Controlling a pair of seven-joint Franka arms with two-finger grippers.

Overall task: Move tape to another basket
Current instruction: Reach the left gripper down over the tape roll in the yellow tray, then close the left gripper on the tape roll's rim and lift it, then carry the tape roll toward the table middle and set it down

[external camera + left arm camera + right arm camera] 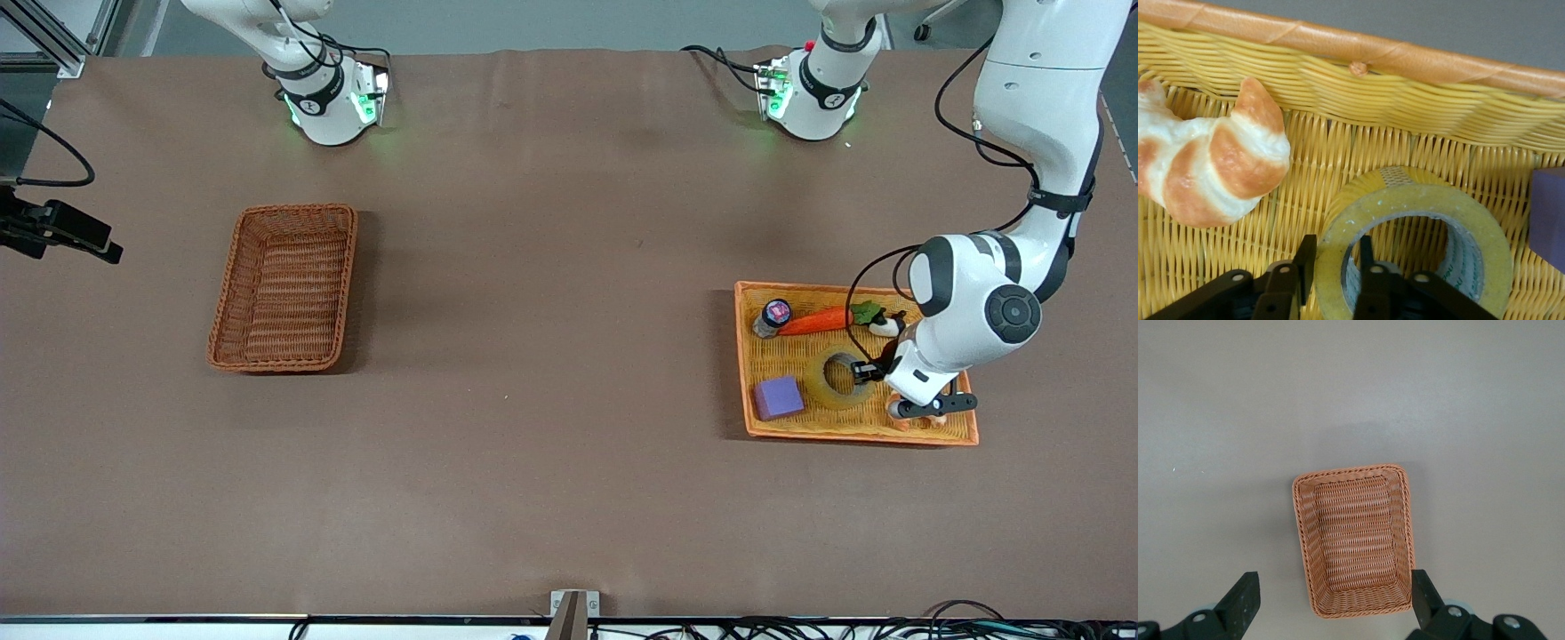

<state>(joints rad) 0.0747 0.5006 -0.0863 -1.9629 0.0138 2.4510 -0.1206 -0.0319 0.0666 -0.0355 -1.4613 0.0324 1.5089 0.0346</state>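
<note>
We see the left tool (1333, 277) closed across the wall of the tape (1415, 243), which lies in the yellow tray (965, 436) beside a croissant (1208, 163), while the right tool (1331, 603) waits spread wide above the brown basket (284, 286) on the tabletop (551, 356).

The tray (965, 436) sits toward the left arm's end of the table (551, 400); the basket (224, 333) lies well apart from it, toward the right arm's end. In the tray, the tape (831, 396) lies flat near the middle. The block (778, 397) is just beside the tape, toward the basket's end. The bottle (772, 317) and carrot (813, 322) lie farther from the front camera than the tape. The croissant (1211, 163) lies near the tape, against the tray's wall.

The left gripper (1331, 277) is at the tape, one finger inside the ring and one outside. The right gripper (1335, 603) hangs high over the basket.
</note>
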